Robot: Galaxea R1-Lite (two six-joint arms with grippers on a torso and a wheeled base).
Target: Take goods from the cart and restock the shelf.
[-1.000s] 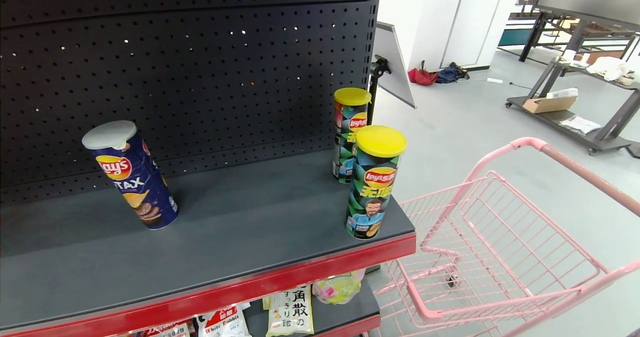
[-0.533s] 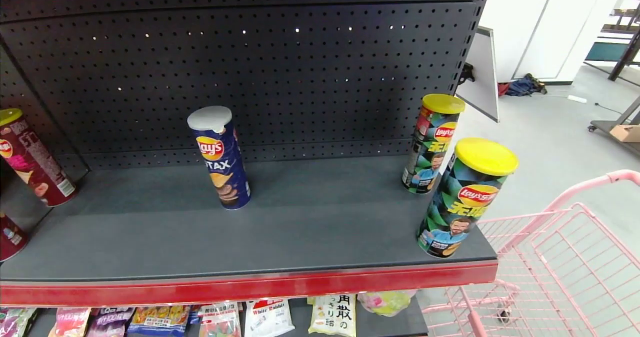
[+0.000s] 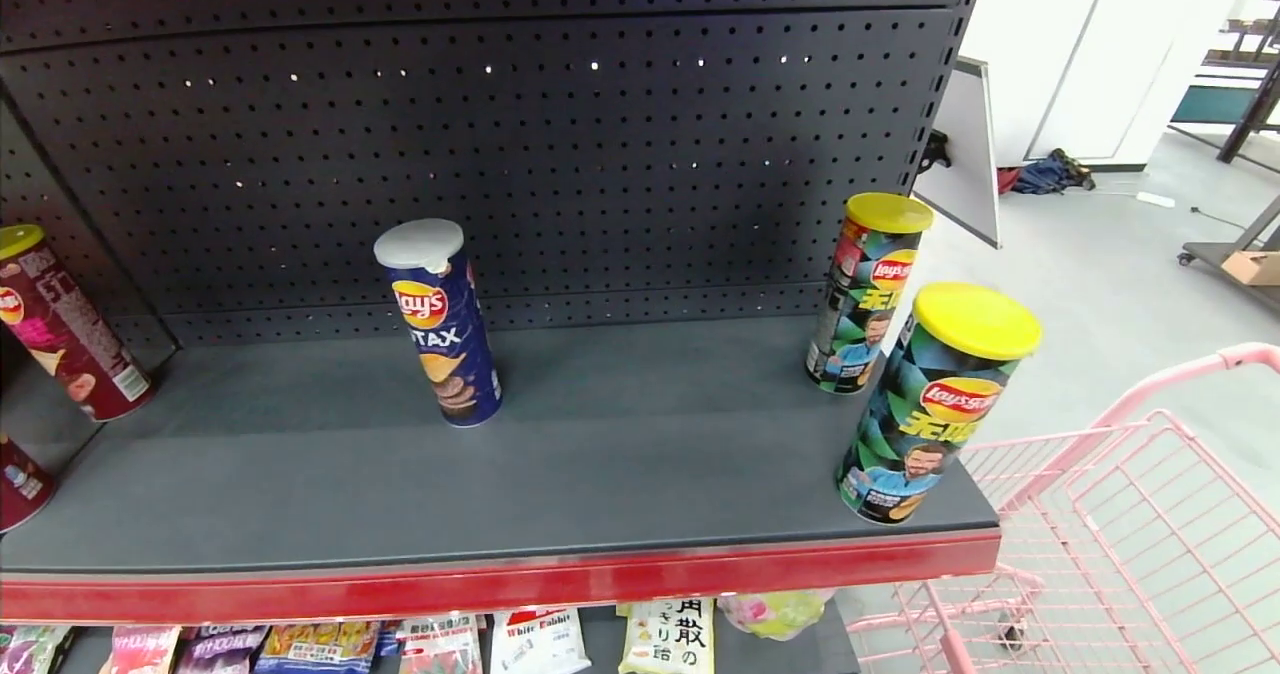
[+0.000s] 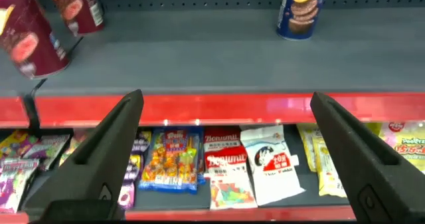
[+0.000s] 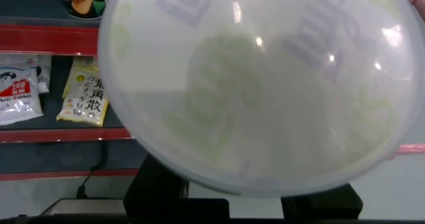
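Camera panned left, nothing on shelf [image 3: 600,474] moved | your left gripper [image 4: 226,98] wide, right gripper [image 5: 239,191] holds can [image 5: 252,84] | shelving it remains.

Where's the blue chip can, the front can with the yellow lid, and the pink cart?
blue chip can [image 3: 445,344], head view, middle of its label.
front yellow-lid can [image 3: 928,416], head view, on its label.
pink cart [image 3: 1240,357], head view, on its top bar.
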